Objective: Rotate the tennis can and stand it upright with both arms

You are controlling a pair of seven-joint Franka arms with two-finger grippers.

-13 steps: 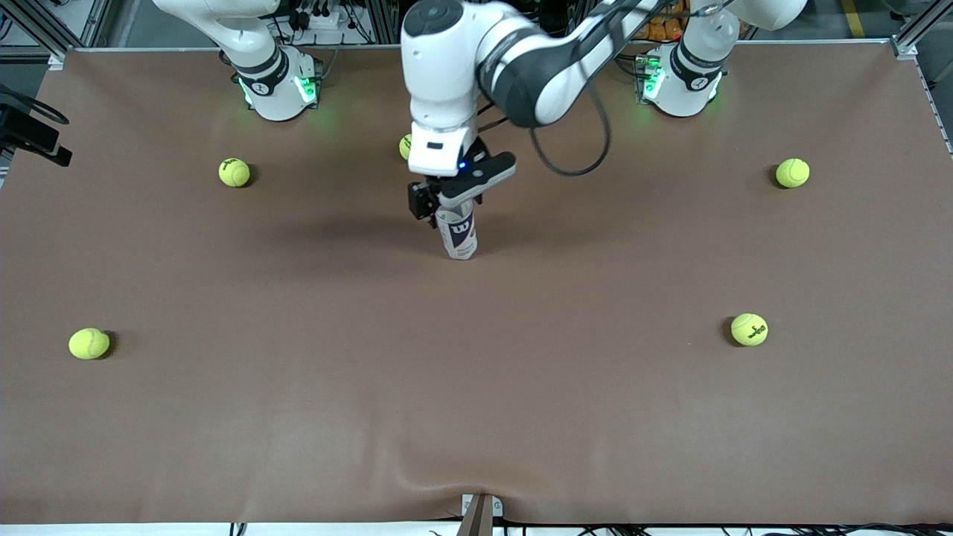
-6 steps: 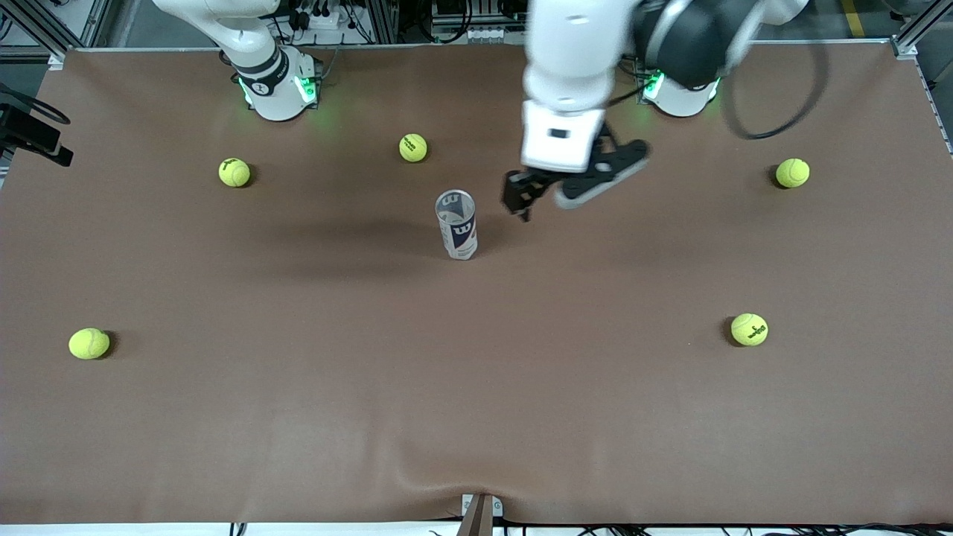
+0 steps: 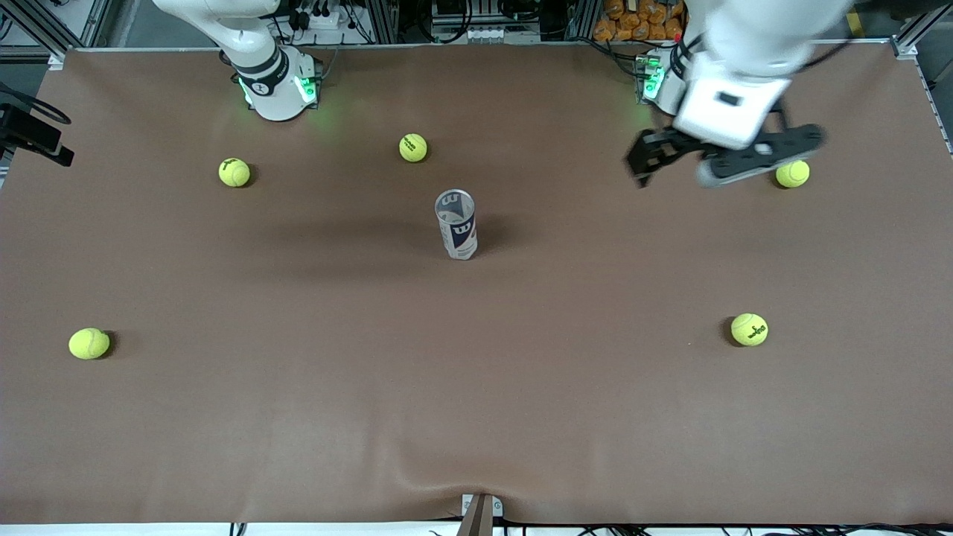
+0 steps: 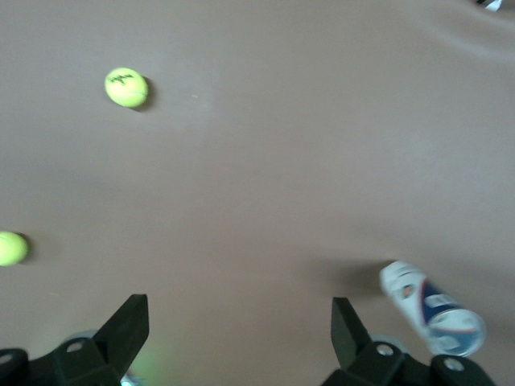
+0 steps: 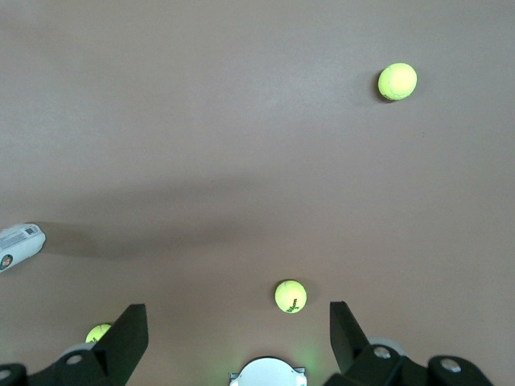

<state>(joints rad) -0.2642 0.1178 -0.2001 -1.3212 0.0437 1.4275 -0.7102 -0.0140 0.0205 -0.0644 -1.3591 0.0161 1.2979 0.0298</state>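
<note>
The tennis can (image 3: pixel 456 223) stands upright on the brown table (image 3: pixel 476 387) near its middle, metal rim up, with nothing touching it. My left gripper (image 3: pixel 649 160) hangs open and empty over the table toward the left arm's end, well apart from the can. In the left wrist view the left gripper (image 4: pixel 239 318) shows bare cloth between its fingers (image 4: pixel 129 322), with the can (image 4: pixel 430 310) off to one side. My right gripper (image 5: pixel 239 326) is open and empty, high above its own base (image 5: pixel 267 371); the right arm waits there. The can (image 5: pixel 20 244) shows at that view's edge.
Several yellow-green tennis balls lie scattered: one (image 3: pixel 412 147) farther from the front camera than the can, one (image 3: pixel 234 172) and one (image 3: pixel 88 343) toward the right arm's end, one (image 3: pixel 792 173) and one (image 3: pixel 749 329) toward the left arm's end.
My left gripper has lifted off the can's top and swung quickly toward the left arm's end of the table. The can stays upright in place. The right arm has not moved.
</note>
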